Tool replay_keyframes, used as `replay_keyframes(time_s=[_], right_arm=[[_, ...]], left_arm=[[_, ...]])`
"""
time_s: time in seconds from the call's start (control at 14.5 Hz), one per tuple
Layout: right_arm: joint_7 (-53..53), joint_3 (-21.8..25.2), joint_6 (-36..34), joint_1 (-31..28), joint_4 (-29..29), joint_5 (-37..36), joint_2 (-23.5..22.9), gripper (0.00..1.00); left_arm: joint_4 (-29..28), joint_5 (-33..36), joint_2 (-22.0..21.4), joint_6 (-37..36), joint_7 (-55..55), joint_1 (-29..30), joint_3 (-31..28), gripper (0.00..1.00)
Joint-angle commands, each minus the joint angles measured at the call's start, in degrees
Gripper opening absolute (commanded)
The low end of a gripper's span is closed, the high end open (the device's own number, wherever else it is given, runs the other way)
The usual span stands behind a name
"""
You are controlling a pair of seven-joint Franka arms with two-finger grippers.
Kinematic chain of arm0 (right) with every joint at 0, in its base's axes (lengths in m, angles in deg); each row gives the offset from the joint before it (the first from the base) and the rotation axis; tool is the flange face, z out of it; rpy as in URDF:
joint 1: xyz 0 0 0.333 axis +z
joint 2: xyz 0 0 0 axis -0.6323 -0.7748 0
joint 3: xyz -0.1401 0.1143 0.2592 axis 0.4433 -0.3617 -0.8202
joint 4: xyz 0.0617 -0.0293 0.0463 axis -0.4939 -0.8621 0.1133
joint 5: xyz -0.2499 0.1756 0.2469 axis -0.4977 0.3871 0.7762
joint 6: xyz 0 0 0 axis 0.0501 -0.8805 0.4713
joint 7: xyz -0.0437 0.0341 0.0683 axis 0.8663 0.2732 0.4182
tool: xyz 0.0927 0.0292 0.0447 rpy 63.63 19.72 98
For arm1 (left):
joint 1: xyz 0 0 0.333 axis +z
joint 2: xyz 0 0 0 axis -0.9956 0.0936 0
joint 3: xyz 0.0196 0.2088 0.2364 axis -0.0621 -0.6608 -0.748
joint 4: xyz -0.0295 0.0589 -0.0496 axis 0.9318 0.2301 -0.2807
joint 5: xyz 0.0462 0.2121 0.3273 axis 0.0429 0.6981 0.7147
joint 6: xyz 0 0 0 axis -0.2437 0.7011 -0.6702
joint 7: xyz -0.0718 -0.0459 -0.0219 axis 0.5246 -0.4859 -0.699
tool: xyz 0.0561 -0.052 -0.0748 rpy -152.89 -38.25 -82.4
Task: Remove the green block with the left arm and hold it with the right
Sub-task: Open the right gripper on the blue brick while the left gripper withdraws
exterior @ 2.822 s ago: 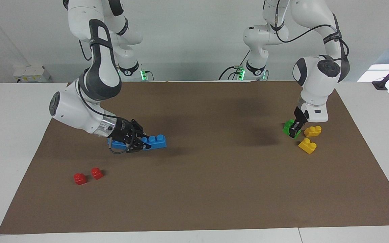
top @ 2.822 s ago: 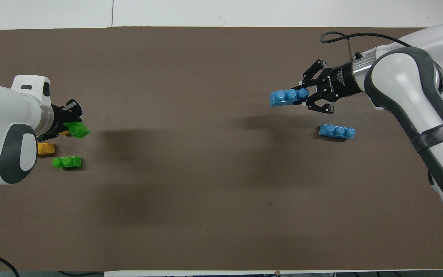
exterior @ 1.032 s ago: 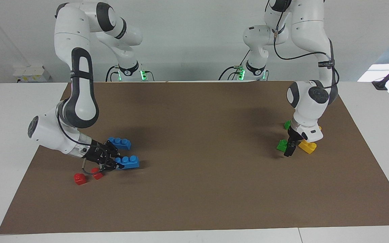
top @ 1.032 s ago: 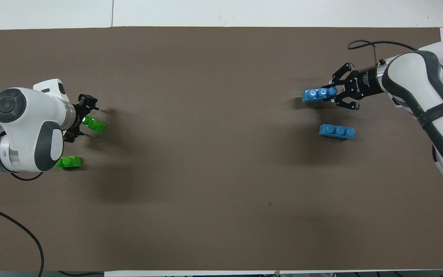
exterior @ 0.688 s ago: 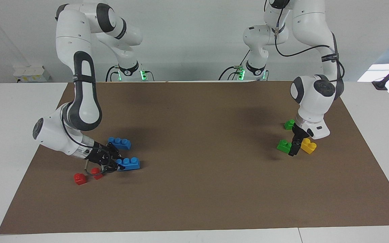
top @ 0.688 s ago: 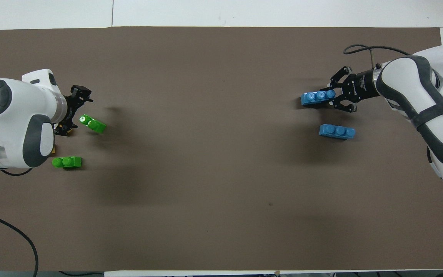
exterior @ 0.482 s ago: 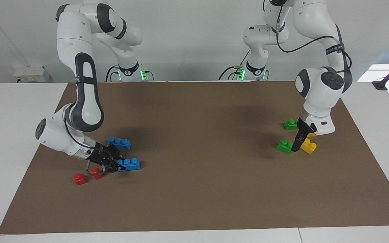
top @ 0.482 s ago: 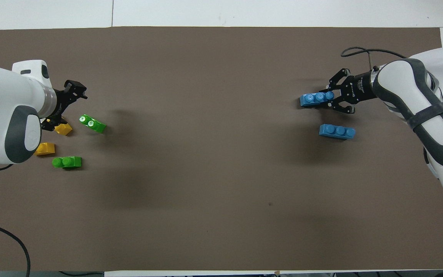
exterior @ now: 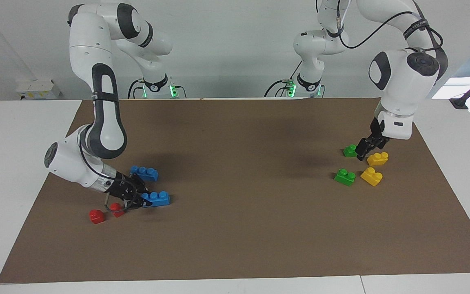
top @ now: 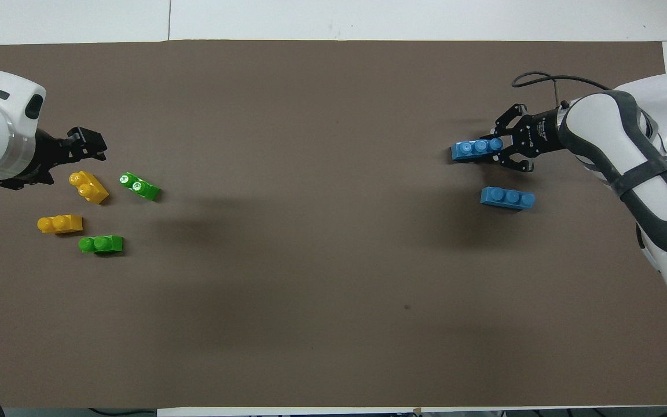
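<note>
The green block point(exterior: 344, 177) lies free on the brown mat point(exterior: 251, 228) at the left arm's end of the tabletop, just beside a yellow brick point(exterior: 371, 176). The left pincer point(exterior: 366, 149) hangs wide and empty over a yellow brick. The right pincer point(exterior: 140, 199) grips one end of a blue brick point(exterior: 156, 198) resting on the mat near two red bricks point(exterior: 96, 216).

Count: two small bright green two-stud plastic bricks point(exterior: 344, 177) point(exterior: 349, 151), two yellow two-stud plastic bricks point(exterior: 371, 176) point(exterior: 378, 158), two blue three-stud plastic bricks point(exterior: 157, 198) point(exterior: 145, 172), two small red plastic blocks point(exterior: 96, 216) point(exterior: 116, 209).
</note>
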State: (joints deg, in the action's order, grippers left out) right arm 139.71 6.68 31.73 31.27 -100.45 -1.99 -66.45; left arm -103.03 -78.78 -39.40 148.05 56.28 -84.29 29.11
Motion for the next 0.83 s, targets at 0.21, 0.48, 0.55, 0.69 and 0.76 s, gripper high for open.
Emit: replay_keyframes(time_s=[0.21,0.48,0.55,0.69,0.76], right_arm=[[-2.9,-0.4,2.6,-0.1,-2.5,-1.1,0.8,0.78],[-2.3,-0.4,0.1,0.0,-1.9,-1.1,2.0,0.92],[-2.3,-0.4,-0.6,-0.1,-1.9,-1.1,2.8,0.93],[-1.9,-0.3,-2.0,0.0,-1.9,-1.1,4.0,0.94],[-1.7,-0.3,-2.7,-0.1,-1.9,-1.2,4.7,0.94]], left_arm=[[-1.1,-0.2,-10.0,-11.0,8.0,-0.3,0.2,1.0],[-1.4,-0.2,-12.6,-15.9,14.0,-1.0,0.6,1.0],[-2.2,-0.2,-12.8,-15.9,18.0,-0.8,0.6,1.0],[-3.3,-0.9,-13.4,-14.3,19.7,-0.8,0.4,1.0],[-3.4,-1.6,-13.8,-14.4,19.7,-0.4,0.2,1.0]])
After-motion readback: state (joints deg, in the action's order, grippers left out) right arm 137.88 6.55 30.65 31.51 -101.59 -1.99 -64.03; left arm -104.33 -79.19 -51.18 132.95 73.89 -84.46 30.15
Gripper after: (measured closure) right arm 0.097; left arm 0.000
